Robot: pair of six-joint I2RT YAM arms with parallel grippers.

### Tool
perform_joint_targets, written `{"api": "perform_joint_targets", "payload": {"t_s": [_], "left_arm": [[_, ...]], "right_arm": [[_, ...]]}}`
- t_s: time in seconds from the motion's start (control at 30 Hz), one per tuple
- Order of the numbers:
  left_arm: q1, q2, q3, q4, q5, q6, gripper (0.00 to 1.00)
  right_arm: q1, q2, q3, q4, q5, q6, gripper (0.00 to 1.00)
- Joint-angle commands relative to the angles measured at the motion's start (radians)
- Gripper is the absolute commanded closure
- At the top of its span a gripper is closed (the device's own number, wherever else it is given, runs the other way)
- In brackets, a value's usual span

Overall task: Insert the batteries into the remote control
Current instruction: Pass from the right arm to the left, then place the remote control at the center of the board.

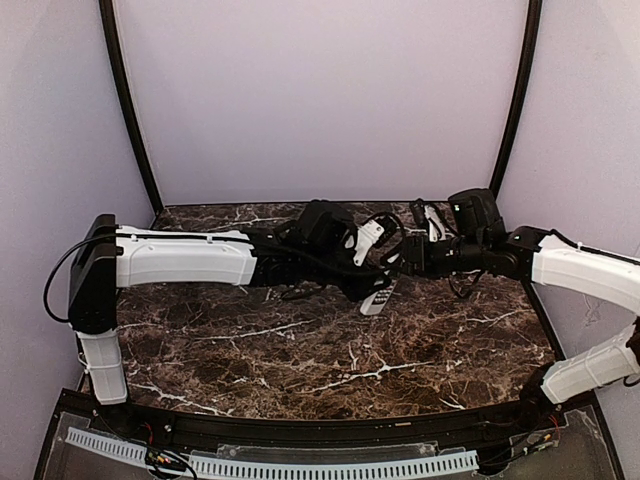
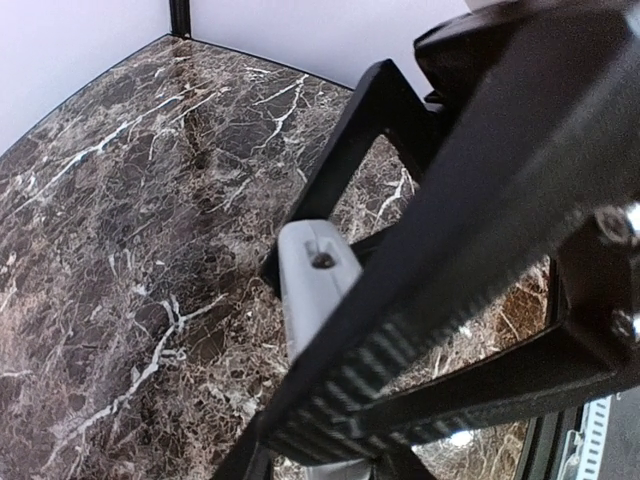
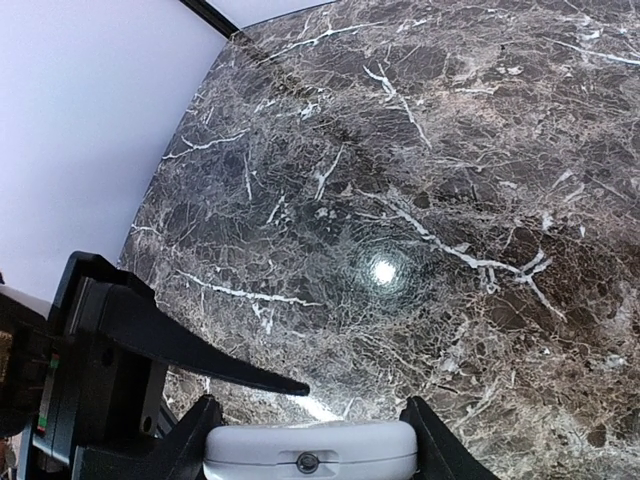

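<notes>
The remote control [image 1: 378, 298] is a slim white handset held tilted above the marble table between both grippers. In the right wrist view its rounded end [image 3: 310, 452] sits squeezed between my right gripper's two black fingers [image 3: 195, 432]; the right gripper [image 1: 400, 264] is shut on it. In the left wrist view the remote [image 2: 312, 290] runs down between my left gripper's [image 2: 335, 455] own fingers, and a ribbed black finger of the right gripper crosses in front. That hides whether the left jaws touch the remote. No batteries are in view.
The dark marble table [image 1: 300, 350] is walled by pale purple panels at the back and sides, with black posts [image 1: 125, 100] at the back corners. A white perforated strip [image 1: 270, 465] and cables run along the near edge between the arm bases.
</notes>
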Motion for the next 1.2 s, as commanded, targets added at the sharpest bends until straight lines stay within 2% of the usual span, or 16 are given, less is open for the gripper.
{"api": "perform_joint_targets", "payload": {"t_s": [0.0,0.1,0.17,0.2,0.27,0.43,0.57,0.83,1.17], "left_arm": [[-0.005,0.000,0.026,-0.035,-0.006,-0.016,0.73],[-0.005,0.004,0.033,-0.039,-0.005,-0.019,0.81],[-0.004,0.007,0.040,-0.043,0.002,-0.025,0.85],[-0.004,0.009,0.046,-0.048,0.001,-0.031,0.87],[-0.003,0.010,0.049,-0.052,-0.003,-0.041,0.91],[0.032,-0.006,0.023,-0.043,0.036,-0.109,0.99],[0.078,-0.041,-0.038,-0.011,0.097,-0.168,1.00],[0.223,-0.137,-0.266,0.108,0.278,-0.329,1.00],[0.362,-0.131,-0.409,0.212,0.406,-0.468,0.99]], "right_arm": [[-0.001,-0.010,0.020,0.016,0.007,0.019,0.74],[-0.002,-0.009,0.022,0.018,0.005,0.019,0.72],[-0.001,-0.009,0.024,0.016,0.003,0.021,0.64],[-0.002,-0.010,0.025,0.016,0.003,0.024,0.58],[-0.001,-0.011,0.033,0.009,0.006,0.024,0.38],[-0.014,-0.051,0.038,-0.025,0.048,0.019,0.02],[-0.055,-0.093,0.008,-0.032,0.039,0.010,0.02],[-0.113,-0.154,-0.060,-0.022,-0.018,-0.030,0.01],[-0.116,-0.130,-0.087,0.010,-0.121,-0.060,0.01]]}}
